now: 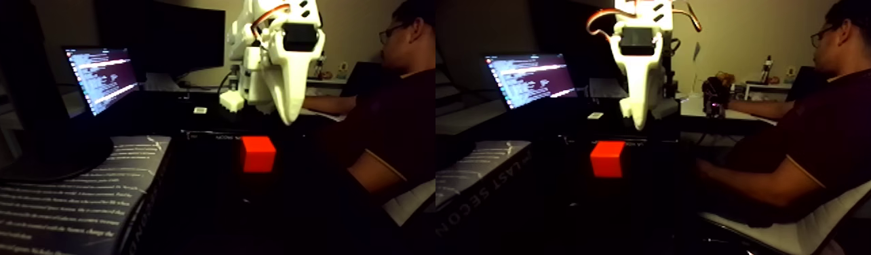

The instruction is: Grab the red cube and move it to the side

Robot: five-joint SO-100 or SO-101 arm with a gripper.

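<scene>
The picture holds two nearly equal views side by side. The red cube (258, 154) rests on the dark table near the middle of the left half, and appears again in the right half. My white gripper (289, 119) hangs pointing down just above and slightly right of the cube, not touching it. Its jaws taper to a single point with no gap showing between them, and nothing is held.
A laptop (102, 78) with a lit screen stands at the back left. A printed book (68, 203) lies at the front left with a dark round base on it. A seated person (386, 115) is close on the right, forearm near the table.
</scene>
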